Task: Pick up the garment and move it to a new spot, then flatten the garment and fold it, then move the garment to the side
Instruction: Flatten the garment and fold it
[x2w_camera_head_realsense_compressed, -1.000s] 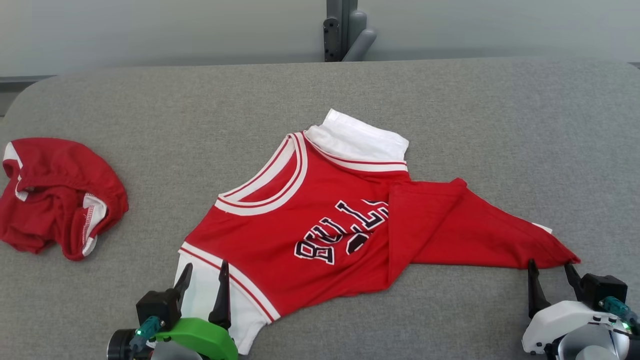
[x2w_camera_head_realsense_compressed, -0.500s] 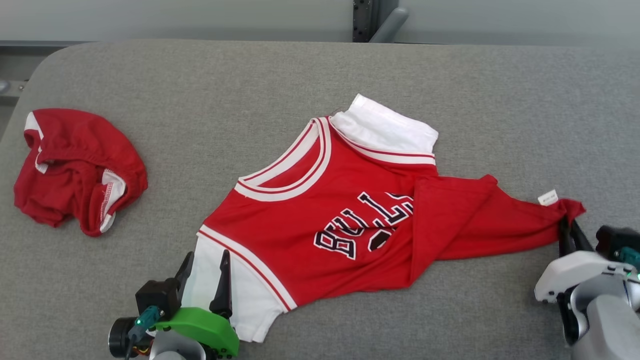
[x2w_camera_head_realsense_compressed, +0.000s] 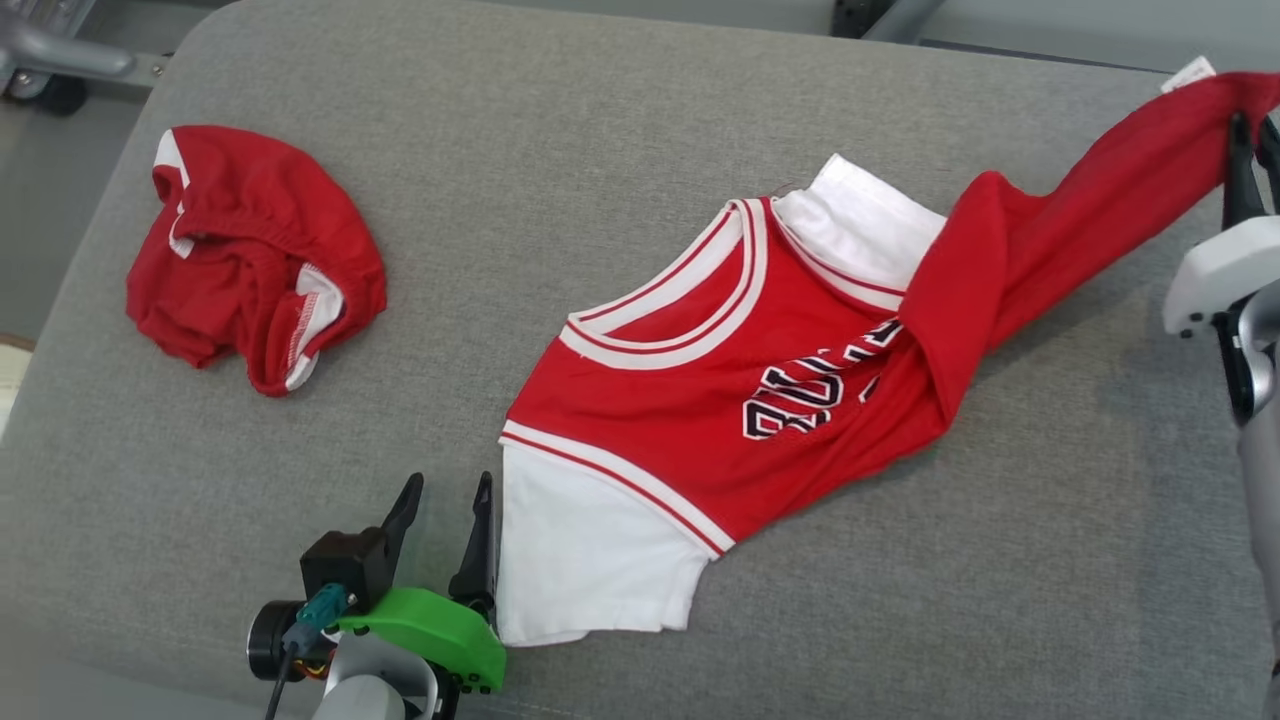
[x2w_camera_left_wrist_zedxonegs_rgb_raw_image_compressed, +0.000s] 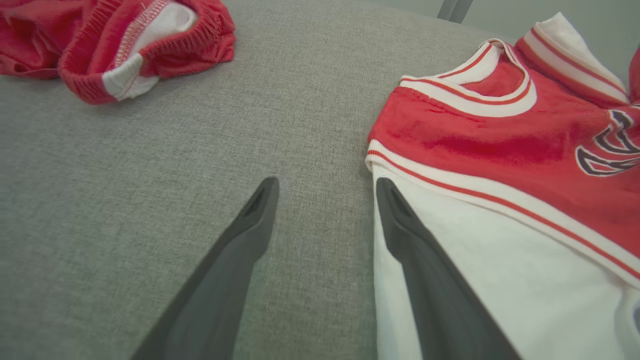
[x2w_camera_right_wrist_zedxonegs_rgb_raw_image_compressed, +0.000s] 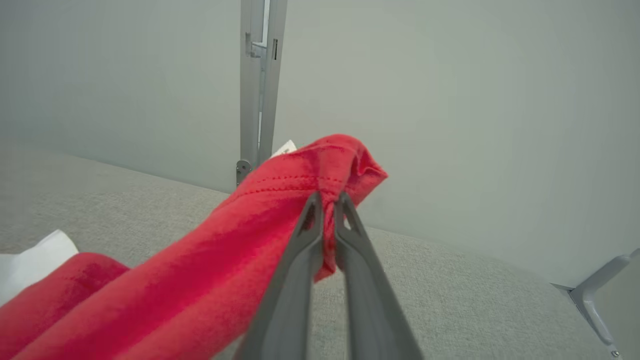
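The garment (x2w_camera_head_realsense_compressed: 700, 400) is a red jersey with white sleeves, white trim and dark lettering, lying on the grey table (x2w_camera_head_realsense_compressed: 560, 170). My right gripper (x2w_camera_head_realsense_compressed: 1250, 130) is shut on the garment's bottom hem corner, which it holds lifted at the far right so the red cloth stretches up off the table. The right wrist view shows the fingertips (x2w_camera_right_wrist_zedxonegs_rgb_raw_image_compressed: 327, 200) pinching the red hem (x2w_camera_right_wrist_zedxonegs_rgb_raw_image_compressed: 320, 170). My left gripper (x2w_camera_head_realsense_compressed: 448, 490) stands open at the near edge, just left of the white sleeve (x2w_camera_head_realsense_compressed: 590, 550). One left finger (x2w_camera_left_wrist_zedxonegs_rgb_raw_image_compressed: 425, 270) lies over that sleeve's edge (x2w_camera_left_wrist_zedxonegs_rgb_raw_image_compressed: 500, 280).
A crumpled pair of red shorts (x2w_camera_head_realsense_compressed: 255, 255) with white trim lies at the far left of the table and shows again as shorts (x2w_camera_left_wrist_zedxonegs_rgb_raw_image_compressed: 115, 45) in the left wrist view. A metal post (x2w_camera_right_wrist_zedxonegs_rgb_raw_image_compressed: 257, 90) stands behind the table's far edge.
My right gripper closed on the hem corner and lifted it up and away, pulling the jersey's lower part off the table. The head camera has shifted. The left gripper stayed open.
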